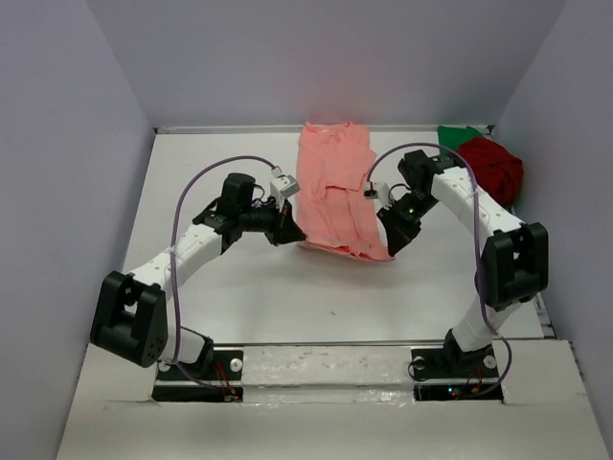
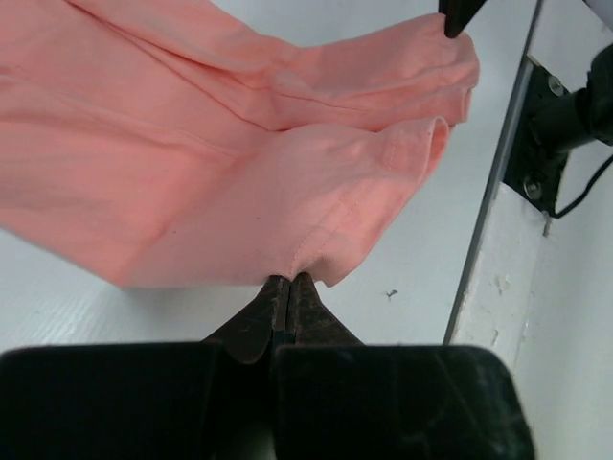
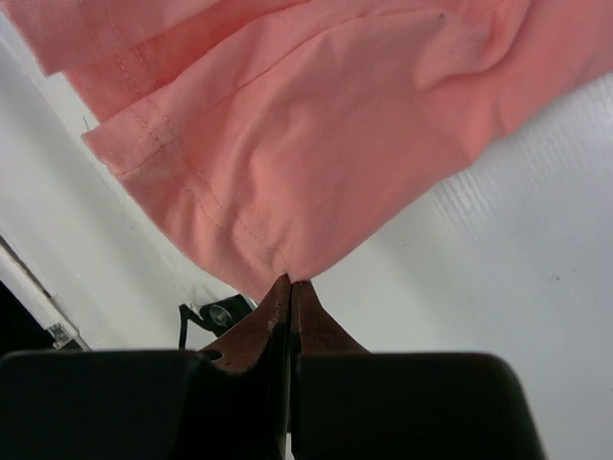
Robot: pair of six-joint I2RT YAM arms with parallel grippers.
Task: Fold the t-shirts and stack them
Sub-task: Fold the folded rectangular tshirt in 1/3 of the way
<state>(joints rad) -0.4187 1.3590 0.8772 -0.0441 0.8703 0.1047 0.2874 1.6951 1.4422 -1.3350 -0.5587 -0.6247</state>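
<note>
In the left half of the top view, the left arm (image 1: 182, 251) reaches from the lower left towards the middle of the white table (image 1: 287, 297). The left gripper (image 1: 293, 233) is at the lower left corner of the salmon-pink t-shirt (image 1: 333, 192). In the left wrist view its two fingers (image 2: 278, 302) are pressed together and a small bit of the pink hem is pinched between their tips. From there the cloth spreads to the upper left of that frame in soft folds.

The salmon-pink t-shirt lies in the centre of the top view. It stretches from the far edge of the table at the top of the frame down to the two grippers. It is narrow and wrinkled, with its sides folded inwards. Its lower edge is raised a little off the table between the two grippers.

At the lower right corner of this shirt is the right gripper (image 1: 389, 251). In the right wrist view its fingers (image 3: 305, 305) are also closed tightly, clamped on a corner of the stitched hem, and the cloth hangs above them over the white surface.

In the upper right corner of the top view, the green t-shirt (image 1: 458, 136) lies crumpled at the far edge of the table. The dark red t-shirt (image 1: 494, 169) lies bunched just beside it, touching it, well apart from the pink one.
</note>
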